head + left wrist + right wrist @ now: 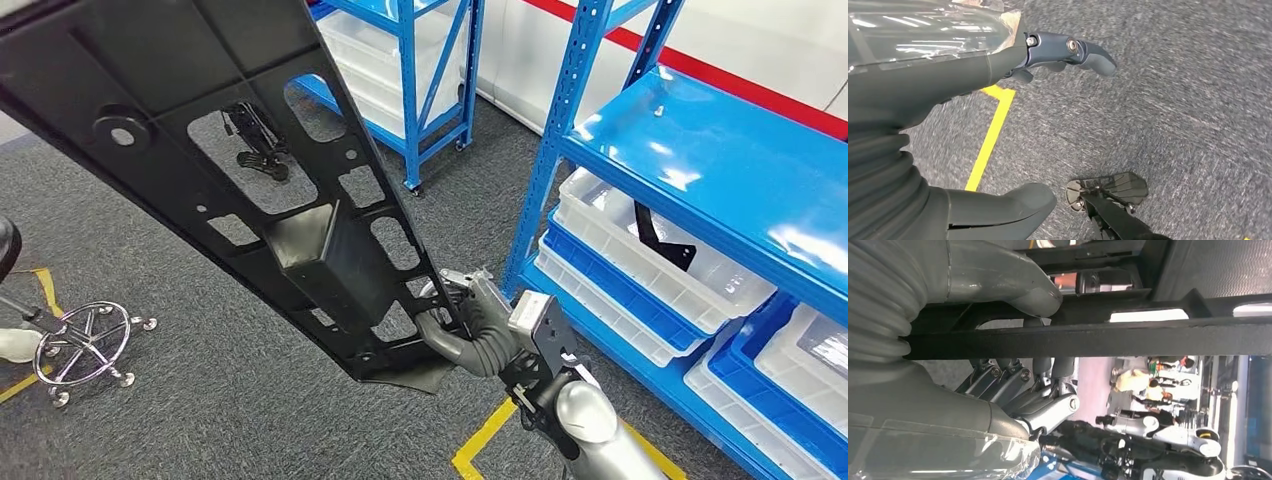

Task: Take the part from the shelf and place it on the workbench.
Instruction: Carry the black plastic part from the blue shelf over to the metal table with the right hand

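Gripping the lower edge of the long black part (240,170), the right hand (470,325) is seen from the head view, the part held tilted above the carpet (200,420). Thumb and fingers (1013,385) clamping its rim are shown at the right wrist. The left hand (998,65) is seen holding nothing, fingers apart. Beyond stands the blue shelf (720,160).

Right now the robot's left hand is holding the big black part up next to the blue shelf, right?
Not quite: the right hand grips the big black part, as the head view shows. The left hand hangs over the carpet holding nothing. The blue shelf is indeed beside it.
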You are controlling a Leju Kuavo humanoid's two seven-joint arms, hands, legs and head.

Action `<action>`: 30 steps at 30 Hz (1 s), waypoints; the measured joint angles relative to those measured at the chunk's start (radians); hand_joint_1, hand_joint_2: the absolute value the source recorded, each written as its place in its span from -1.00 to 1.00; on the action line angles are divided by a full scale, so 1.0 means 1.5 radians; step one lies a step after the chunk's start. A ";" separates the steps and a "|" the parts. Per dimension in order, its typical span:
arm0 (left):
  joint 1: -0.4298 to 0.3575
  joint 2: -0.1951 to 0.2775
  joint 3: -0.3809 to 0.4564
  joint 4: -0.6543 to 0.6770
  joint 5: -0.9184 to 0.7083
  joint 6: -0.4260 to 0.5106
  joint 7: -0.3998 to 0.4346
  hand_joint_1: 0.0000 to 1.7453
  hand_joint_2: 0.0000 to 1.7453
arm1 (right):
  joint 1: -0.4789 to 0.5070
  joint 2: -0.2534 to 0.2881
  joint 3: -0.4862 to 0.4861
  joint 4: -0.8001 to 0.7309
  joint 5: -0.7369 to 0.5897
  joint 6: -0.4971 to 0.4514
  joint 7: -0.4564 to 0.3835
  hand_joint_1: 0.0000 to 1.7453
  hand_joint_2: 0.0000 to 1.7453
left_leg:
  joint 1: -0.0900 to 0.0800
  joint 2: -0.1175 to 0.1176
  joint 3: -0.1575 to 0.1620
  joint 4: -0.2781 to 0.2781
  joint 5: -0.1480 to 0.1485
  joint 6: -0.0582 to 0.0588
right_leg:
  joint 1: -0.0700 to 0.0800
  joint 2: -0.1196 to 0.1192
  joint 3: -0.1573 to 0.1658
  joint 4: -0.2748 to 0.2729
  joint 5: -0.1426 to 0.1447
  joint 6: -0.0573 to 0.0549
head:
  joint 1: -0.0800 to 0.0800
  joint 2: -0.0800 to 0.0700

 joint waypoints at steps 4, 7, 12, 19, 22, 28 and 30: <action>0.004 0.000 0.000 0.002 0.001 0.000 -0.001 -1.00 1.00 | -0.001 0.003 -0.002 0.000 0.011 -0.005 0.001 1.00 1.00 | 0.002 0.031 -0.020 0.031 -0.018 -0.012 | -0.001 -0.029 0.001 -0.004 0.007 -0.021 | -0.004 0.000; 0.003 0.000 0.000 0.002 0.002 0.000 -0.001 -1.00 1.00 | -0.002 0.004 -0.005 0.003 0.017 -0.010 0.001 1.00 1.00 | 0.001 0.078 -0.079 0.157 -0.080 -0.016 | 0.004 -0.056 0.001 -0.004 0.007 -0.030 | -0.007 0.000; 0.003 0.000 0.000 0.002 0.002 0.000 -0.001 -1.00 1.00 | -0.004 0.004 -0.006 0.009 0.019 -0.011 0.002 1.00 1.00 | -0.001 0.111 -0.026 0.075 -0.034 -0.011 | 0.010 -0.098 0.003 -0.004 0.003 -0.031 | -0.007 0.000; 0.002 0.000 0.000 0.002 0.004 0.000 -0.001 -1.00 1.00 | -0.011 0.009 -0.011 0.014 0.019 -0.011 0.001 1.00 1.00 | -0.007 0.101 0.006 0.001 -0.010 0.015 | 0.016 -0.096 -0.007 0.022 -0.021 -0.016 | -0.001 0.000; 0.000 0.000 0.000 0.002 0.007 -0.001 -0.001 -1.00 1.00 | -0.011 0.008 -0.014 0.020 0.019 -0.011 0.001 1.00 1.00 | -0.005 0.074 0.005 -0.001 -0.006 0.021 | 0.014 -0.048 -0.065 0.146 -0.072 -0.021 | 0.003 0.000; 0.002 0.000 0.000 0.002 0.008 -0.002 -0.001 -1.00 1.00 | -0.011 0.007 -0.016 0.028 0.020 -0.011 0.002 1.00 1.00 | -0.003 0.013 0.003 0.003 -0.005 0.014 | 0.002 -0.013 -0.026 0.043 -0.012 0.006 | 0.004 0.000; 0.002 0.000 0.000 0.002 0.008 -0.002 -0.001 -1.00 1.00 | -0.012 0.007 -0.016 0.029 0.021 -0.011 0.002 1.00 1.00 | -0.004 -0.001 -0.003 0.005 -0.002 0.006 | 0.001 -0.001 -0.010 0.008 0.002 0.000 | 0.004 0.000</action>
